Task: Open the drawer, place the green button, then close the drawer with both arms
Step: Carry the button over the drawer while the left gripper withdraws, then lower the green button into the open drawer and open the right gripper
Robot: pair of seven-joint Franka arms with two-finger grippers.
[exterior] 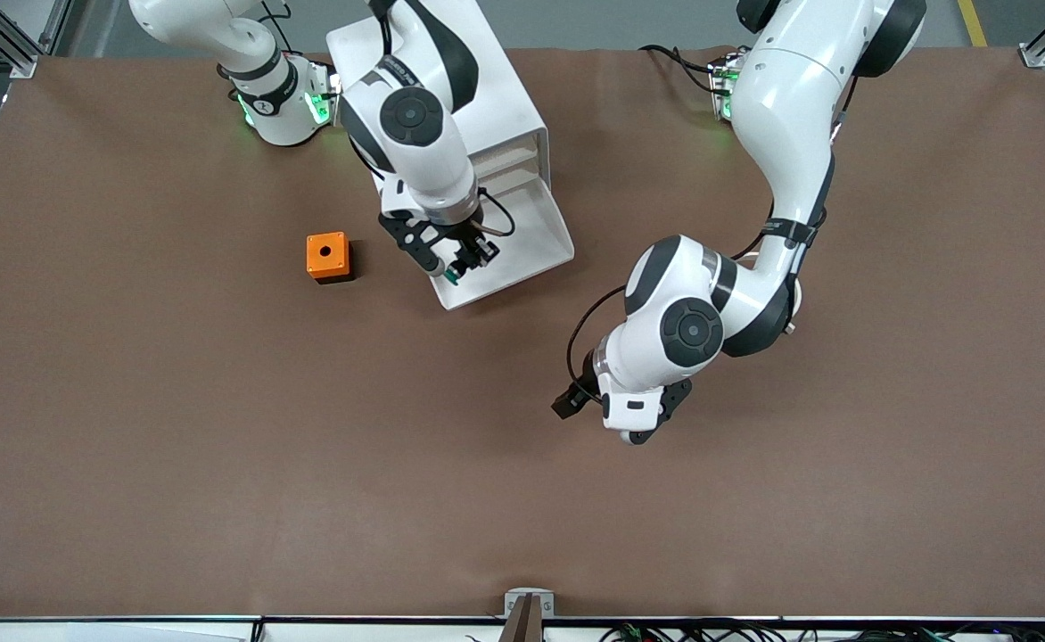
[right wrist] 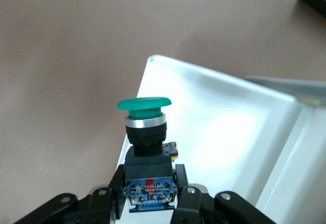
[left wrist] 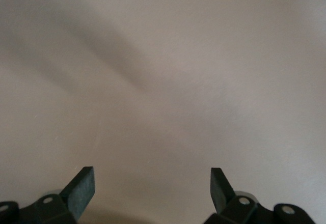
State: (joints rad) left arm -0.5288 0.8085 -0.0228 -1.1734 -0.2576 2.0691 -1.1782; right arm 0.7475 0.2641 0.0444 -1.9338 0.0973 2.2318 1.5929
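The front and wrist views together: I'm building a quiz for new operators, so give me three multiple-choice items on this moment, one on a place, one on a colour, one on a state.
1. What is the right claw over?
A. the orange box
B. a corner of the open drawer
C. bare table at the left arm's end

2. What colour is the cap of the button?
A. green
B. red
C. white

3. How is the left claw?
A. shut on the button
B. shut on nothing
C. open and holding nothing

Answers:
1 B: the front view shows it above the pulled-out drawer, at the corner nearest the camera; the orange box sits apart on the table.
2 A: the right wrist view shows a green cap.
3 C: the left wrist view shows its fingers wide apart over bare table.
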